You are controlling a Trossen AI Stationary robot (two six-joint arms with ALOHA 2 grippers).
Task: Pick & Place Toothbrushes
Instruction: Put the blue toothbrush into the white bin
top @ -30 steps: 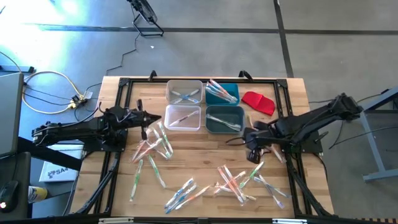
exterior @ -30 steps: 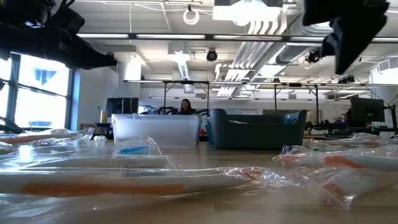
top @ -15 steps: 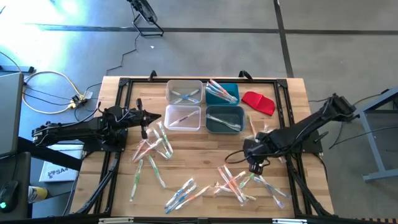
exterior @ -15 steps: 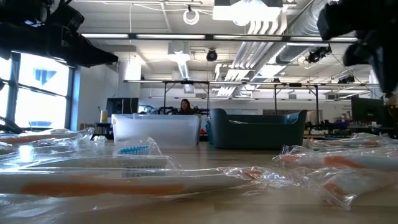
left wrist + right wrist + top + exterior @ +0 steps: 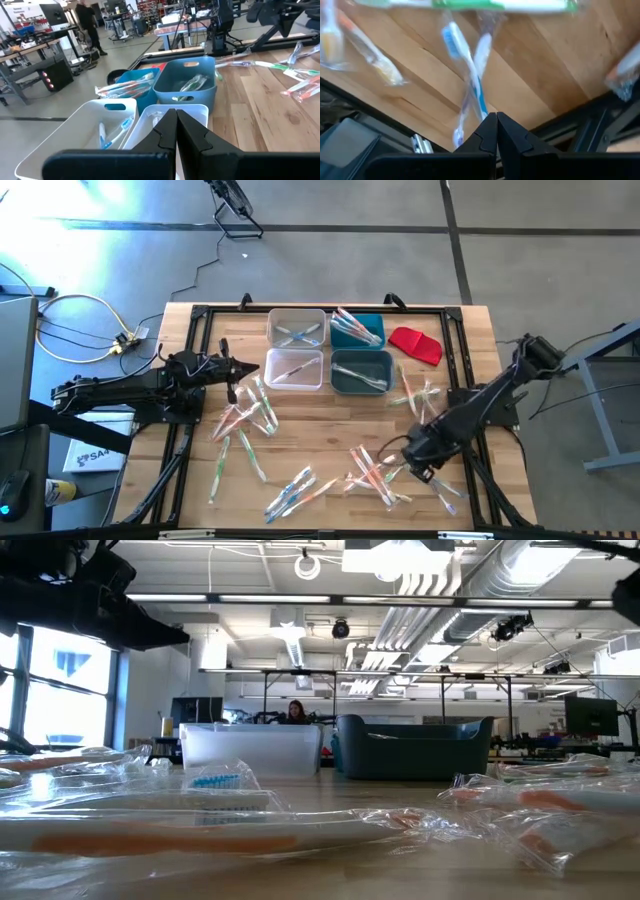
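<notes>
Toothbrushes in clear wrappers lie flat on the wooden table in loose heaps: left of centre (image 5: 245, 420), near the front edge (image 5: 295, 492) and at the near right (image 5: 378, 470). A few more lie inside the bins. My right gripper (image 5: 418, 470) is shut and points steeply down over the near-right heap. Its wrist view shows its shut fingertips (image 5: 496, 125) just above two crossed toothbrushes, one blue and one purple. My left gripper (image 5: 255, 368) is shut and level. It stands beside the near clear bin (image 5: 293, 368), with its fingertips (image 5: 176, 120) aimed at the bins.
Four bins stand at the far middle: two clear ones (image 5: 297, 328) and two teal ones (image 5: 361, 370). A red cloth-like piece (image 5: 415, 345) lies to their right. A black frame (image 5: 480, 470) runs along the table's sides. People are in the room beyond the table (image 5: 297, 712).
My right gripper has swung from beside the teal bins toward the table's near edge and sunk over the near-right heap of toothbrushes. It has tipped steeply down and rolled on the way, and has left the low view. It has stayed shut.
</notes>
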